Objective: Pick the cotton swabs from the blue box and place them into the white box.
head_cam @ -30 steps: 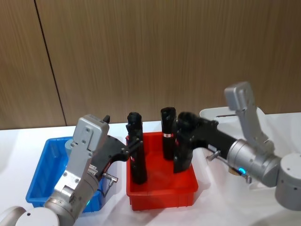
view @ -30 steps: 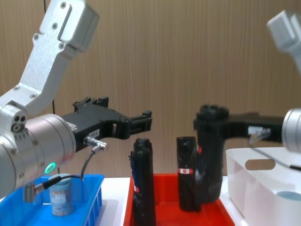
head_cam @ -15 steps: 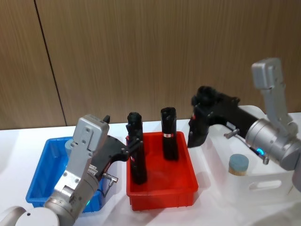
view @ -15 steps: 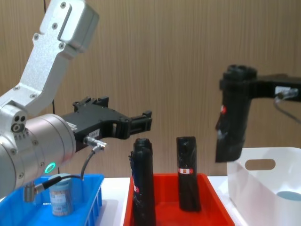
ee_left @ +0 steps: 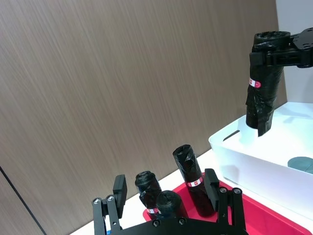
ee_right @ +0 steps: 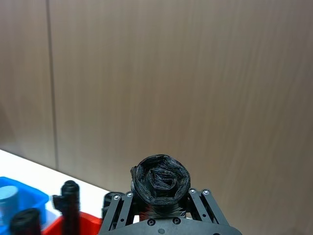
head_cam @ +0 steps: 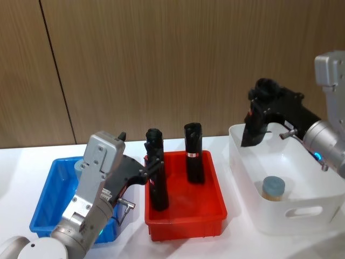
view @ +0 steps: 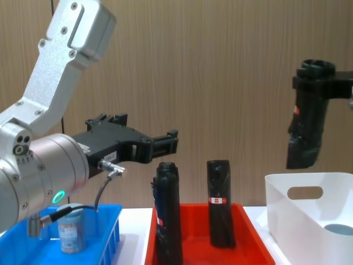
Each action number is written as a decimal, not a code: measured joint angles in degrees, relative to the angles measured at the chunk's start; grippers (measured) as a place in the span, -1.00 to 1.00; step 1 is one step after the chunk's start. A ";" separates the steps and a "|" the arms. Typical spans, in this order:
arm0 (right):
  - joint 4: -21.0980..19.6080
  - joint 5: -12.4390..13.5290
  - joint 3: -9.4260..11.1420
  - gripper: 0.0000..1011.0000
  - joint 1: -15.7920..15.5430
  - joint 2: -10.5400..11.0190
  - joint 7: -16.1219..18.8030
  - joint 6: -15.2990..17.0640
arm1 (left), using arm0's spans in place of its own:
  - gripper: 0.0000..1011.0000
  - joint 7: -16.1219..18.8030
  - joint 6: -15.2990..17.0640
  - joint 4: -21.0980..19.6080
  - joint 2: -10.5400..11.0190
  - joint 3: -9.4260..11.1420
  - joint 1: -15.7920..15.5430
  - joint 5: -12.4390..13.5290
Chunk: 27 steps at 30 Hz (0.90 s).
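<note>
A cotton swab tub (view: 71,232) stands in the blue box (head_cam: 51,186), mostly hidden behind my left arm in the head view. Another cotton swab tub (head_cam: 273,188) lies inside the white box (head_cam: 302,216). My left gripper (view: 165,144) hangs open above the gap between the blue box and the red tray, holding nothing. My right gripper (head_cam: 264,105) is shut on a tall black cylinder (view: 308,124), held upright in the air over the white box's back left corner. The cylinder's top (ee_right: 159,183) sits between the right fingers.
A red tray (head_cam: 186,213) between the two boxes holds three upright black cylinders (head_cam: 155,175) (head_cam: 194,154). A wooden wall stands close behind the table. The white tabletop shows in front of the boxes.
My right gripper lifted a black cylinder out of the red tray and carried it up and right, over the white box. The left arm stayed still.
</note>
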 joint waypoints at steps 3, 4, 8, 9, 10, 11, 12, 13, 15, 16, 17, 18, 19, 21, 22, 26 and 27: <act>1.92 -0.68 0.28 -0.14 0.92 0.00 -0.69 -1.04 | 0.99 0.00 0.00 0.00 0.00 0.00 0.00 0.00; 2.95 -0.93 0.37 -0.14 1.36 -0.04 -1.09 -1.50 | 0.99 0.00 0.00 0.00 0.00 0.00 0.00 0.00; 5.90 -1.50 0.52 -0.14 2.51 -0.26 -1.86 -2.82 | 0.99 0.00 0.00 0.00 0.00 0.00 0.00 0.00; 6.56 -1.55 0.54 -0.14 2.77 -0.33 -2.05 -3.15 | 0.99 0.00 0.00 0.00 0.00 0.00 0.00 0.00; 7.75 -1.67 0.59 -0.14 3.21 -0.45 -2.37 -3.73 | 0.99 0.00 0.00 0.00 0.00 0.00 0.00 0.00; 8.58 -1.73 0.61 -0.14 3.51 -0.54 -2.49 -3.98 | 0.99 0.00 0.00 0.00 0.00 0.00 0.00 0.00; 9.01 -1.81 0.61 -0.14 3.66 -0.58 -2.62 -4.24 | 0.99 0.00 0.00 0.00 0.00 0.00 0.00 0.00; 10.50 -1.92 0.64 -0.14 4.20 -0.75 -2.80 -4.79 | 0.99 0.00 0.00 0.00 0.00 0.00 0.00 0.00; 12.41 -1.96 0.65 -0.14 4.89 -0.98 -3.10 -5.64 | 0.99 0.00 0.00 0.00 0.00 0.00 0.00 0.00; 12.41 -1.96 0.65 -0.14 4.89 -0.98 -3.10 -5.64 | 0.99 0.00 0.00 0.00 0.00 0.00 0.00 0.00; 13.96 -1.97 0.65 -0.14 5.40 -1.16 -3.21 -6.15 | 0.99 0.00 0.00 0.00 0.00 0.00 0.00 0.00; 14.58 -1.97 0.66 -0.14 5.61 -1.23 -3.25 -6.32 | 0.99 0.00 0.00 0.00 0.00 0.00 0.00 0.00; 15.27 -1.97 0.66 -0.14 5.84 -1.31 -3.31 -6.61 | 0.99 0.00 0.00 0.00 0.00 0.00 0.00 0.00; 17.41 -1.97 0.66 -0.14 6.56 -1.55 -3.46 -7.31 | 0.99 0.00 0.00 0.00 0.00 0.00 0.00 0.00; 18.06 -1.97 0.66 -0.14 6.77 -1.62 -3.50 -7.60 | 0.99 0.00 0.00 0.00 0.00 0.00 0.00 0.00; 21.54 -1.93 0.62 0.01 7.94 -2.01 -3.57 -8.87 | 0.99 0.00 0.00 0.00 0.00 0.00 0.00 0.00; 22.06 -1.93 0.61 0.09 8.10 -2.06 -3.58 -9.08 | 0.99 0.00 0.00 0.00 0.00 0.00 0.00 0.00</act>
